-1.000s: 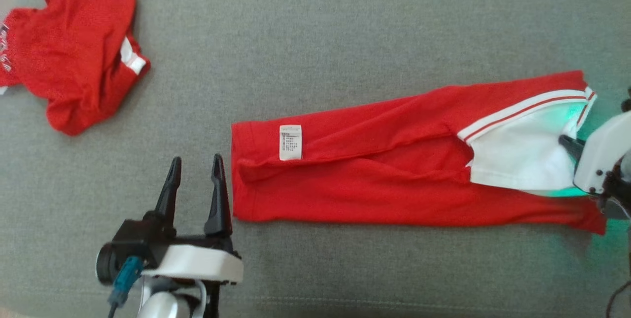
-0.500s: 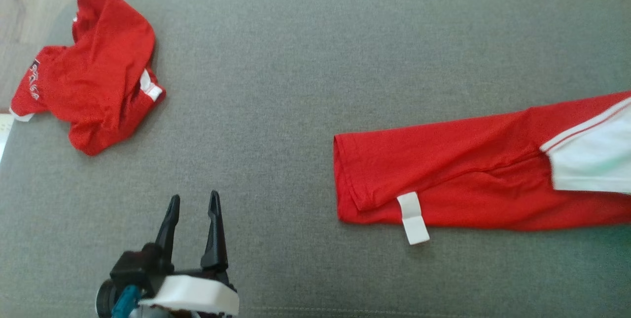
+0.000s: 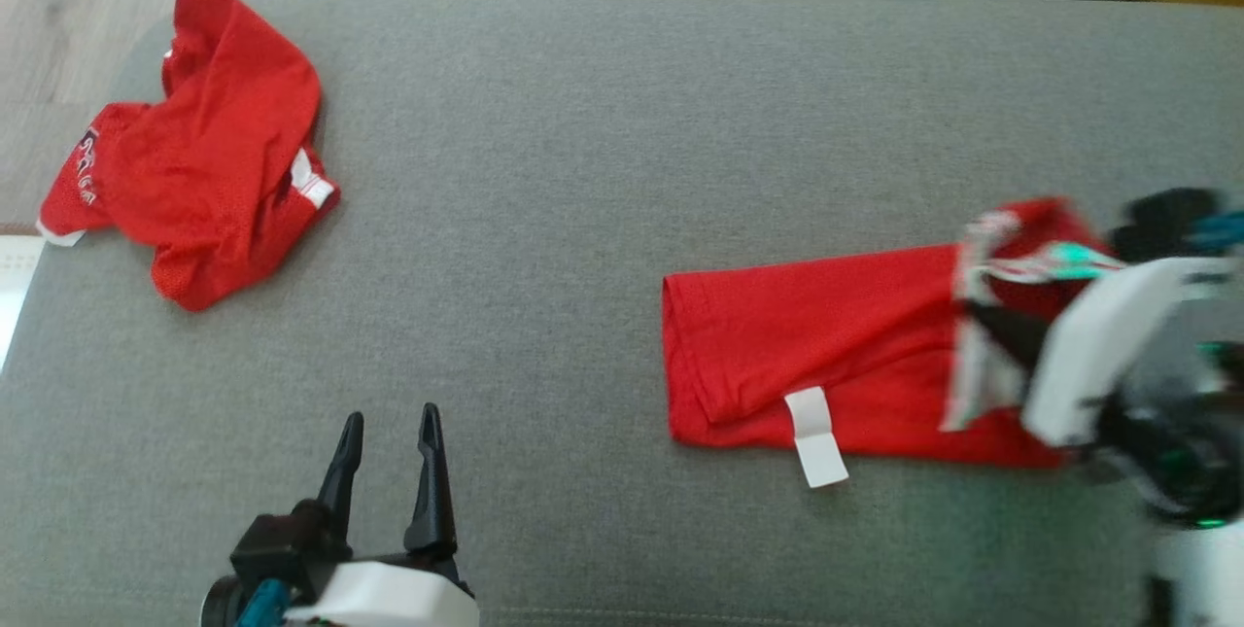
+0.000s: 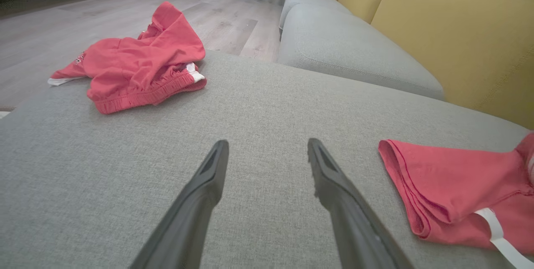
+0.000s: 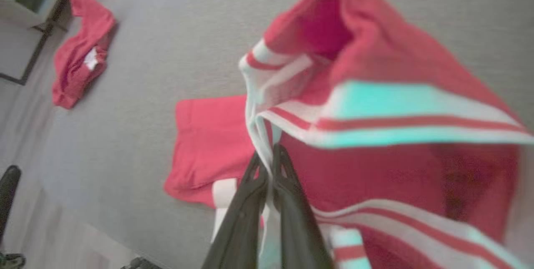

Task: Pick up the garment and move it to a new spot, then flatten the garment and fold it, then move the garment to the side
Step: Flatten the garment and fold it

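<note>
The garment (image 3: 816, 345) is a red piece with white stripes and a white label (image 3: 814, 433), lying on the grey cushion (image 3: 583, 170) at the right. Its left part rests flat. My right gripper (image 3: 977, 316), blurred in the head view, is shut on the striped white edge. In the right wrist view the right gripper (image 5: 267, 156) pinches that edge, and the garment (image 5: 375, 73) hangs raised and doubled over the flat part. My left gripper (image 3: 390, 418) stands open near the front edge, left of the garment (image 4: 450, 185), with nothing between the fingers of the left gripper (image 4: 268, 144).
A second crumpled red garment (image 3: 204, 160) lies at the cushion's far left corner, beside the wooden floor (image 3: 78, 24). A yellow backrest (image 4: 438, 31) and another grey seat (image 4: 346, 48) lie beyond. Bare cushion stretches between the two garments.
The head camera has shifted. My right gripper has lifted the striped end and carried it left over the garment, so the flat part is shorter. The left gripper stays open.
</note>
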Motion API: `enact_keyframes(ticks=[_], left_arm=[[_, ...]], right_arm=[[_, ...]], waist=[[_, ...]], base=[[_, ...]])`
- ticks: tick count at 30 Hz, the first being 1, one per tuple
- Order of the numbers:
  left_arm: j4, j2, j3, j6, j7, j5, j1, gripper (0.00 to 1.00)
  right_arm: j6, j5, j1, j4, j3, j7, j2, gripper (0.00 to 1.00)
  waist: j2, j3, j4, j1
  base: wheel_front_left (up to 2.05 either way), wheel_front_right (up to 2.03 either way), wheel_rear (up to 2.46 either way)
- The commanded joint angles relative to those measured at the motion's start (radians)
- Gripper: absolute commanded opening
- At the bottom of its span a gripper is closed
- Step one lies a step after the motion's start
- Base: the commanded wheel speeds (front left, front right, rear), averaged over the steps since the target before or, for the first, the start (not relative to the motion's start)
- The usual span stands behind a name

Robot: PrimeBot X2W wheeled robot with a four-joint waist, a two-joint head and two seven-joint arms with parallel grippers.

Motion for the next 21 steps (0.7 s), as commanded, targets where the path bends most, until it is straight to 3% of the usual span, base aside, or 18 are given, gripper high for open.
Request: enact_keyframes(ticks=[1, 6, 21], left_arm=[[-0.027, -0.007, 0.022, 0.008, -0.012, 0.001, -0.037, 1.0], [-0.013, -0.007, 0.004, 0.004, -0.012, -0.001, -0.06, 1.0], [0.01, -0.007, -0.038, 0.022, -0.012, -0.023, -0.076, 1.0]], right_arm=[[0.007, 0.001, -0.027, -0.039, 0.041, -0.015, 0.015, 0.0], [0.007, -0.019, -0.059, 0.035, 0.143, -0.073, 0.071, 0.0], [0.007, -0.038, -0.124, 0.224, 0.249, -0.206, 0.103, 0.0]], waist=[[-0.0001, 0.005, 0.008, 0.0], [-0.0001, 0.019, 0.04, 0.0], [-0.0001, 0.039, 0.083, 0.0]], base=[[0.0, 0.0, 0.0], [0.0, 0.0, 0.0], [0.0, 0.0, 0.0]])
